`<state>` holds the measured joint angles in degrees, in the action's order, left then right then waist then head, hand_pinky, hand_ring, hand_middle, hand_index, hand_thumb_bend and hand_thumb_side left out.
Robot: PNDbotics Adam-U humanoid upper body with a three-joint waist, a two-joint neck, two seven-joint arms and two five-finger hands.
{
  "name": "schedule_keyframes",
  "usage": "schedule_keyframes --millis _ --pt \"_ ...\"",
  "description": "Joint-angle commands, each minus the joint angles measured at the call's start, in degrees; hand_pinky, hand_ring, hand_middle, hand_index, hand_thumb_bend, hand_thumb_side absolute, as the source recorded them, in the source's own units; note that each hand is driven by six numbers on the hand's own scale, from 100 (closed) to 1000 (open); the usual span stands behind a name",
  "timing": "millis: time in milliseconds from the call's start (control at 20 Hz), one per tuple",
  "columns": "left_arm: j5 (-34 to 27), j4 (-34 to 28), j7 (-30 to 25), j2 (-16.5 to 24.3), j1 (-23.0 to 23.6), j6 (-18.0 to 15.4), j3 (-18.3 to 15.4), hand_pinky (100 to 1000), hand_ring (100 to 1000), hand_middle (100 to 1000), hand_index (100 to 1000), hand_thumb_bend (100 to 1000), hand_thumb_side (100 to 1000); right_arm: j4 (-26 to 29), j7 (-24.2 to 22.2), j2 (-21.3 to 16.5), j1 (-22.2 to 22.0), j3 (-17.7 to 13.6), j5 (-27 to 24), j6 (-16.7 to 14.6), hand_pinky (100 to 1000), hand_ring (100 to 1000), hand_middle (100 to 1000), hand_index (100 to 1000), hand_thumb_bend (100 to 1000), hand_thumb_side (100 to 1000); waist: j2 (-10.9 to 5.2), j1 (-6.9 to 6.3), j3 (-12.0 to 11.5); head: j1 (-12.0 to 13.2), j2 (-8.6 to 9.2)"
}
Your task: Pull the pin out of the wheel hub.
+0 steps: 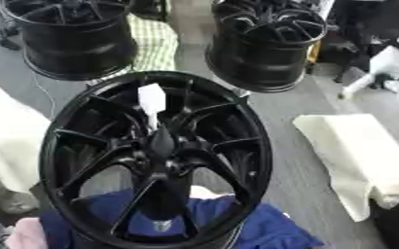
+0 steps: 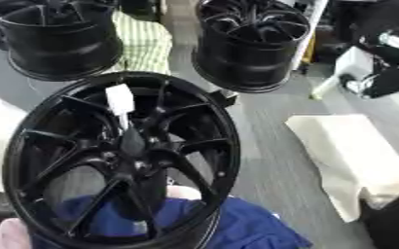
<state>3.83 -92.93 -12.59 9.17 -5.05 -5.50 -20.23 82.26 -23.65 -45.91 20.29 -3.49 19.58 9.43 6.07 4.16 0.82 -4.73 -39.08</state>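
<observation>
Black wheel hub point(image 1: 156, 160) carries a white-tagged pin point(image 1: 153, 104); my right gripper shows at upper right.

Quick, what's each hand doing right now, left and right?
Left hand: not in view.
Right hand: moving at upper right.

near wheel point(image 1: 156, 158) centre front, on blue cloth point(image 1: 271, 228) | tagged pin point(image 1: 154, 109) in its hub | two wheels point(image 1: 71, 36) point(image 1: 267, 44) behind | folded cloth point(image 1: 356, 155) right
</observation>
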Motion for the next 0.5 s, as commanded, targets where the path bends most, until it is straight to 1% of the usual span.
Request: schedule_keyframes --millis 50,100,150,200,300,400,500 --pt "-0.2 -1.0 0.1 1.0 -0.6 -0.3 -0.3 584 628 548 883 224 666 -1.6 3.1 2.2 -2.5 -3.9 3.2 -0.2 633 667 733 860 209 243 -0.31 -0.27 -0.2 -0.4 0.83" --pt "-0.2 -0.9 0.1 1.0 -0.6 -0.4 -0.3 584 629 549 883 224 667 -1.7 4.0 3.5 -4.1 -4.9 4.1 -0.2 665 713 781 876 250 286 -0.3 -0.34 -0.3 -0.7 0.78" --pt "-0.2 -0.9 0.0 1.0 -0.6 -0.5 -0.2 585 629 549 883 222 667 -1.4 4.9 4.8 -5.6 -5.8 5.0 -0.1 701 758 828 892 312 340 -0.29 -0.39 -0.4 -0.9 0.71" --pt "-0.2 -0.8 -0.1 1.0 -0.7 -0.5 -0.1 585 629 549 883 222 667 -0.9 5.9 6.1 -7.1 -6.8 6.0 0.0 714 781 856 899 343 366 -0.3 -0.45 -0.5 -1.2 0.61" --pt "-0.3 -0.7 -0.3 1.0 -0.7 -0.6 0.1 585 629 549 883 222 667 0.8 7.7 8.4 -10.1 -8.7 7.6 0.3 728 810 900 909 380 390 -0.37 -0.5 -0.8 -1.6 0.4" --pt "-0.3 -0.7 -0.4 0.9 -0.6 -0.6 0.2 585 630 549 883 222 668 3.1 9.5 10.4 -13.0 -10.7 8.6 0.8 726 819 923 911 393 409 -0.49 -0.52 -1.1 -2.1 0.19" --pt "-0.3 -0.6 -0.6 0.8 -0.5 -0.7 0.4 585 630 549 883 222 669 5.9 11.3 12.3 -16.0 -12.5 9.3 1.6 716 814 925 909 392 416 -0.63 -0.52 -1.4 -2.5 -0.01"
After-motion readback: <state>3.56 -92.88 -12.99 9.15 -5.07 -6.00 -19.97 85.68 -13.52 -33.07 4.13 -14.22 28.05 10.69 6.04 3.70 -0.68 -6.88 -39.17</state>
